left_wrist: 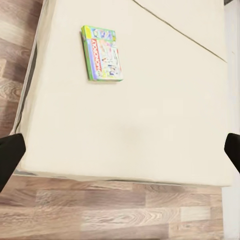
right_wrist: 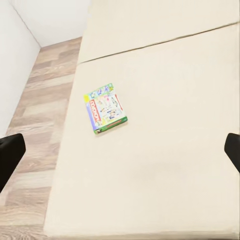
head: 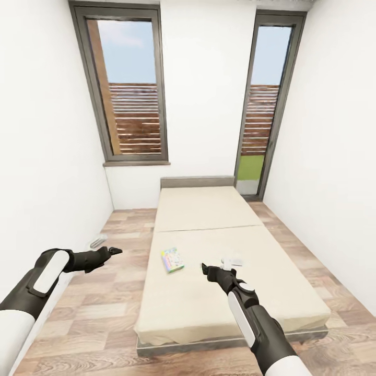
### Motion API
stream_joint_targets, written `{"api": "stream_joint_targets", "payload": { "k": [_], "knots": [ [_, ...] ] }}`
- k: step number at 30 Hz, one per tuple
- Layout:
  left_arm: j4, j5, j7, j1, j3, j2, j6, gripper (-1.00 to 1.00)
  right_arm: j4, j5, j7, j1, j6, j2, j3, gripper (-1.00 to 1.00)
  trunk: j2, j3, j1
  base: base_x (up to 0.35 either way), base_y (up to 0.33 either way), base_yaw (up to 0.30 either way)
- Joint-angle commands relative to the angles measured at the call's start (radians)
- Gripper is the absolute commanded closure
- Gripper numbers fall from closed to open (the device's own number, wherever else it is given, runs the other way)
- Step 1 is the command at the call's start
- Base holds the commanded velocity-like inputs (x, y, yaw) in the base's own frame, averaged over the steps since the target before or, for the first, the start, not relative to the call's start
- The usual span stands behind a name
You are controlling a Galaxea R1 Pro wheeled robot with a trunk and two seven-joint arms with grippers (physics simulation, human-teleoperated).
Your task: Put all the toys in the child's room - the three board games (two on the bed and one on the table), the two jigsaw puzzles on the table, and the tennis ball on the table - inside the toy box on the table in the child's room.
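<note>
One board game [head: 173, 259], a flat green-bordered box with a red logo, lies on the near section of the cream bed [head: 209, 209], towards its left side. It also shows in the left wrist view [left_wrist: 103, 53] and the right wrist view [right_wrist: 105, 108]. My left gripper [head: 117, 251] hangs open over the wood floor left of the bed, apart from the box. My right gripper [head: 204, 268] is open above the mattress, a short way right of the box. Its dark fingertips [right_wrist: 10, 152] stand far apart, with nothing between them.
A small pale part of my own wrist shows just beyond my right gripper. A white-grey part of my own wrist shows by my left gripper. A window and a tall glass door, with a brown slatted fence outside, stand behind the grey headboard [head: 197, 181]. Floor strips run along both sides of the bed.
</note>
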Motion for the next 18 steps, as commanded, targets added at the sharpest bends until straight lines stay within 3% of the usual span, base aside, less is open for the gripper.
{"api": "stream_joint_targets", "payload": {
  "k": [1,10,18],
  "knots": [
    [-0.001,0.003,0.002,-0.001,-0.002,0.001,0.002,-1.00,-0.001,-0.010,-0.009,-0.001,0.004,0.000,0.003,-1.00,-0.002,-0.002,0.001,0.000,0.000,-0.283],
    [-0.001,0.003,0.002,-0.001,-0.002,0.001,0.002,-1.00,-0.001,-0.010,-0.009,-0.001,0.003,0.000,0.004,-1.00,-0.002,-0.002,0.001,0.009,0.000,-0.275],
    [-0.001,0.003,0.002,-0.001,-0.002,0.001,0.002,-1.00,-0.004,-0.010,-0.009,-0.001,-0.001,0.000,0.005,-1.00,-0.002,-0.002,0.001,0.215,0.000,-0.071]
  ]
}}
